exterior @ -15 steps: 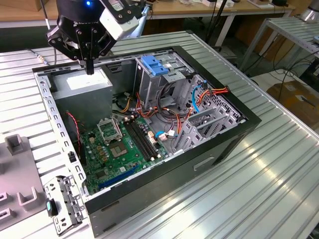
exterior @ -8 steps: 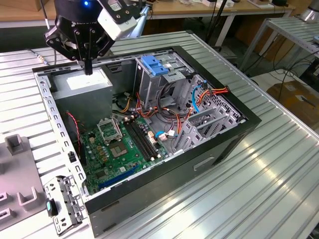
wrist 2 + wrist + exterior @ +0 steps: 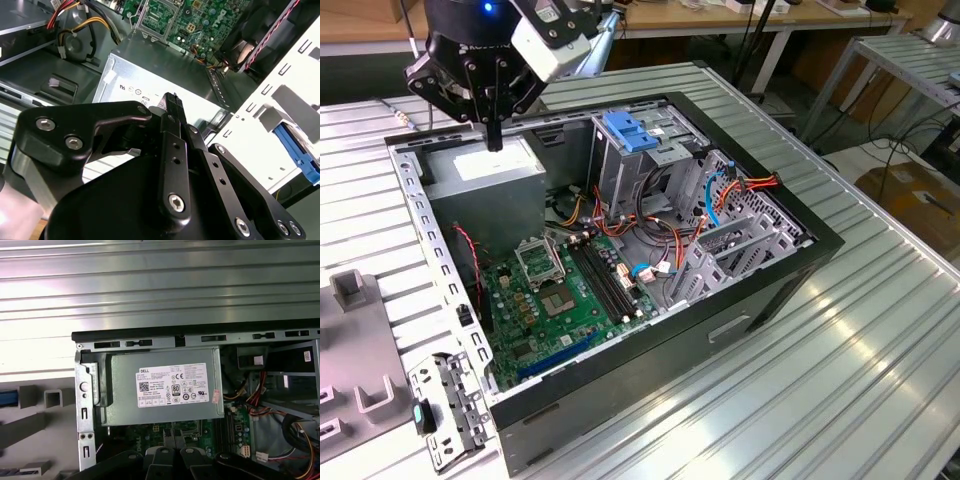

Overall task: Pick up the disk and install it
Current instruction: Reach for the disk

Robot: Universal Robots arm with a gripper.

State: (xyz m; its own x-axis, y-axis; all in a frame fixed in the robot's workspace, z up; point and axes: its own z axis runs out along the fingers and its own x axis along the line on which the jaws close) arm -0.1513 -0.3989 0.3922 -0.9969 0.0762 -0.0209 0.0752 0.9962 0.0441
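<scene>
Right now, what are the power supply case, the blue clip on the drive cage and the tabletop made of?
Power supply case: likely bare sheet steel, dull grey, folded edges.
Blue clip: moulded plastic, ribbed, matte.
Tabletop: probably aluminium, ribbed, bright glare streaks.

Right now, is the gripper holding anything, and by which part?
Nothing is held: the gripper is shut and empty, hanging over the grey power supply inside the open computer case.

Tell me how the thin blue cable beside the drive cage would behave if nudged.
Probably floppy: the blue cable hangs in a loose curve, so it should bend aside rather than resist. Likely light for its length, being so thin.
</scene>
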